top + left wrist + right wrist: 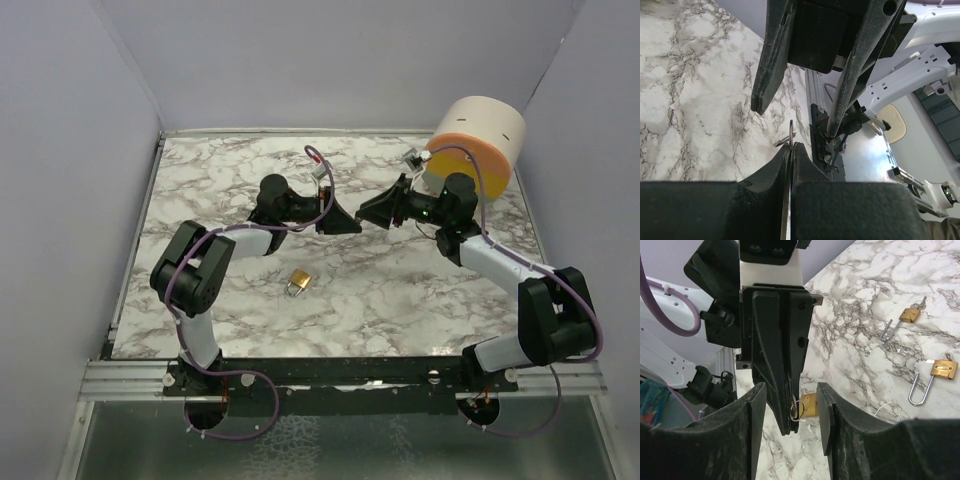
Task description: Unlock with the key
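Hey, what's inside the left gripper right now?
A thin metal key, pinched edge-on, its ring poking past the tips of the left gripper. The rest of the key is hidden between the fingers.

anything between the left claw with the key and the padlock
Nothing visible does. The left claw is shut on the key, and only bare marble lies between it and the padlock. The open right claw faces it from the opposite side, off that line.

Brass-gold padlock (298,282), white table (400,290) (grey marble veins)
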Motion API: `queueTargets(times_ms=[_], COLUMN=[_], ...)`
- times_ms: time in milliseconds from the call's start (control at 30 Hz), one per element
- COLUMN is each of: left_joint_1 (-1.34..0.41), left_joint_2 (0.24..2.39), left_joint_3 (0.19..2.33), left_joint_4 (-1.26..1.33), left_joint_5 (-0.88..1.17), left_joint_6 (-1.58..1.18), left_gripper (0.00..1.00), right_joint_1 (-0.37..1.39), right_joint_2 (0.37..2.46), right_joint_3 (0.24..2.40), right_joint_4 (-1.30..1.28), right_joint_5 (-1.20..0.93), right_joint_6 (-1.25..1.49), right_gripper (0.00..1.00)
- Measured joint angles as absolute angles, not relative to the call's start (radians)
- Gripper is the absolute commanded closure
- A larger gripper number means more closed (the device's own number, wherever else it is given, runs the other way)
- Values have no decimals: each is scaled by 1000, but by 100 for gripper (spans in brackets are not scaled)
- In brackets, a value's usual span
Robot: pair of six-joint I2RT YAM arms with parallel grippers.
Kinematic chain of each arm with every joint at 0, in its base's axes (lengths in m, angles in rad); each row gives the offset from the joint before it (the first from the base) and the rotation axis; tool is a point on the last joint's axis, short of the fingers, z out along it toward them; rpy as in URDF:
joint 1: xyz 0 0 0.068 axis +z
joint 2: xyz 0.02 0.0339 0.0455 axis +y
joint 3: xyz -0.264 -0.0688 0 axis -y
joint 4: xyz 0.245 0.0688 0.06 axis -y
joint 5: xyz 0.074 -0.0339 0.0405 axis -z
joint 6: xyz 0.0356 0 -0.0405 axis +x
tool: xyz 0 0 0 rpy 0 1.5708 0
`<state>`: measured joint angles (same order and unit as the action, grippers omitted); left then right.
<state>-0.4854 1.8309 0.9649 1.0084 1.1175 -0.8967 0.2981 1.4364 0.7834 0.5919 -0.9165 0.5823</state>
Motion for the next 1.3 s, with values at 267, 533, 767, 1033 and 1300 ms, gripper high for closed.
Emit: queueTargets(times_ms=[267, 533, 767, 1033, 1300], left_joint_1=[-487, -495, -505, -506, -506], left_joint_2=[1839, 1844, 1847, 1852, 1873], left_joint_3=[992, 1008, 1008, 1027, 1027], left_joint_4=[1008, 1008, 1008, 1010, 1068], left_joint_5=[1126, 1127, 1126, 1125, 1125], left_joint_6=[-910, -912, -919, -939, -996], left_gripper=[100, 100, 100, 100, 98], right_joint_1=[298, 298, 298, 297, 294], right_joint_2=[1469, 1481, 1493, 1494, 1494], right_joint_3=[783, 783, 770, 758, 746], right_joint_4=[625, 662, 708, 755, 776], right_joint_5=[-937, -948, -959, -960, -959], right_joint_6=[610, 643, 677, 703, 730], right_gripper=[63, 82, 88, 94, 99])
